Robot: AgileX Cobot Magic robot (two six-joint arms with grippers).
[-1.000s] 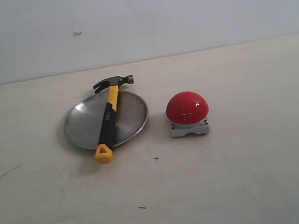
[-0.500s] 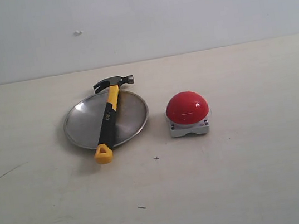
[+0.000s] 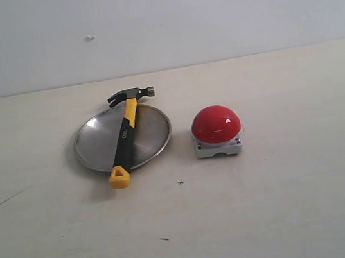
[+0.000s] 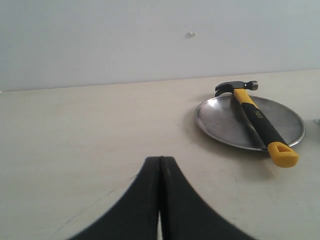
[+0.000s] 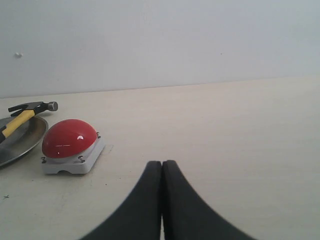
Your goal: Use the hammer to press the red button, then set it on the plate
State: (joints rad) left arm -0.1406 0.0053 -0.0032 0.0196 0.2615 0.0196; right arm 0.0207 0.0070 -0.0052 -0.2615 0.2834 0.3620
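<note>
In the exterior view the plate sits left of the frame's centre on the pale table. The hammer lies slantwise across the plate. Its dark head hangs past the rim on the upper side, and its yellow looped end sticks out over the rim on the lower left. The red button stands just right of centre, apart from the plate, with a narrow strip of table between the two. Broad table surface runs across the lower half of the frame and out to the right edge. It carries only a few small dark marks and a faint scratch at the lower left. A pale grey wall meets the table's back edge across the upper third.

White lettering runs along the black part of the hammer's handle, too small to read.

The plate is shallow, shiny metal with a raised rim. The button is a glossy dome on a square light-grey base with small screws at the corners. The hammer's handle is yellow near the head, then black.

The left fingers, black and smoothly curved, are pressed together and grip nothing, high over the table and well apart from the plate. The right fingers are likewise pressed together on nothing, with the button well away from them.
</note>
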